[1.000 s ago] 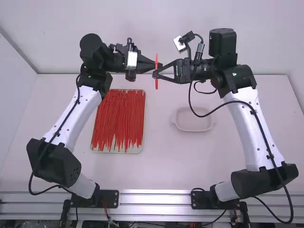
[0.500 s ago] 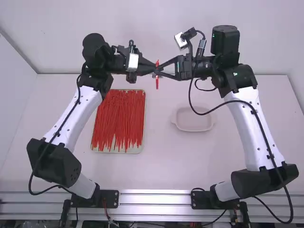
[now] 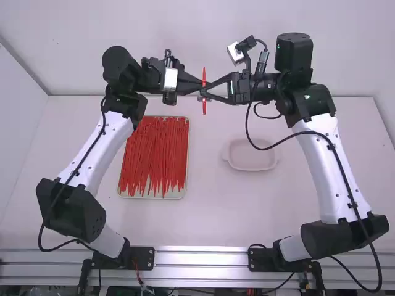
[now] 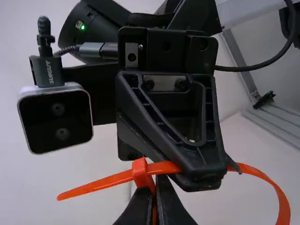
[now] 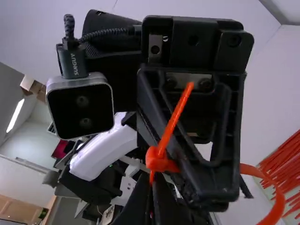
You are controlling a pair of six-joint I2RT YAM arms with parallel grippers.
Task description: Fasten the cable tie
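1. Cable tie is held in the air above the far side of the table. Nearest stand the two arm bases, unmoved from half a second ago.
2. Farther out, on the left arm's side, a tray holds a heap of spare red ties. On the right arm's side, well apart from the tray, lies a white bowl. Both lie where they did.
3. Beyond these, the left gripper and the right gripper meet tip to tip. Each is pinched tight on the tie, close by its head. Since half a second ago the left arm's upper joint has drawn slightly outward and the right gripper has risen a touch.
4. The tie's upper tail now stands higher above the grippers than half a second ago, much as it did a second ago.
5. Its long axis runs up and down the high view, crosswise to the grippers' line, with one end pointing up the picture and the other down. In the left wrist view the strap bends round into a loop.
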